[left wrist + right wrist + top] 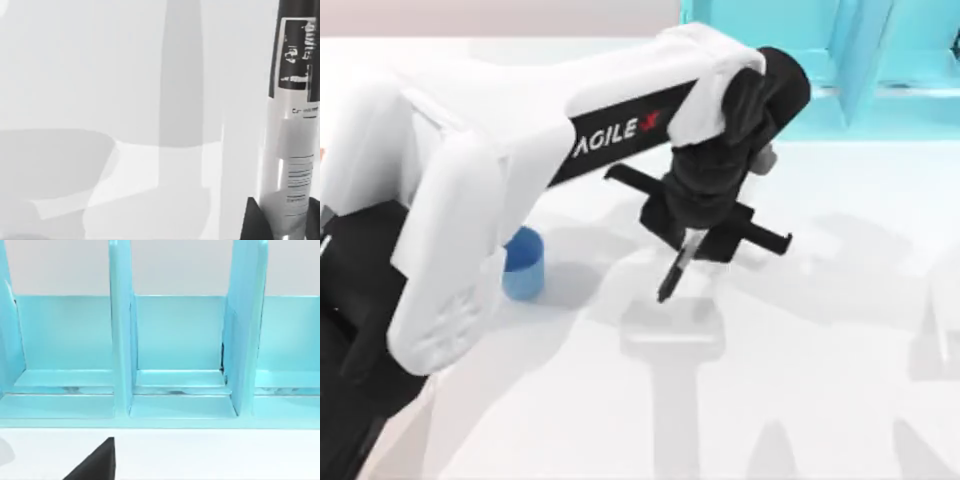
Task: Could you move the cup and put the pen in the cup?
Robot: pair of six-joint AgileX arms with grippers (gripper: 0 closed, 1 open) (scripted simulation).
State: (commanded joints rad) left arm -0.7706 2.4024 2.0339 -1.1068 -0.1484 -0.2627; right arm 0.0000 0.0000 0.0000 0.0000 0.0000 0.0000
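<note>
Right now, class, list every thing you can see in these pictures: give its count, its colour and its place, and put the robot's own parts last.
cup: one, blue, upright on the table at the top view's left, beside the left arm.
pen: one, black ends with a white-grey printed barrel, hanging tip-down above the table's middle, away from the cup.
divider rack: one, light blue, at the table's far right edge.
table: one, white.
left gripper: one, black, shut on the pen above mid-table.
left arm: one, white, reaching in from the left.
</note>
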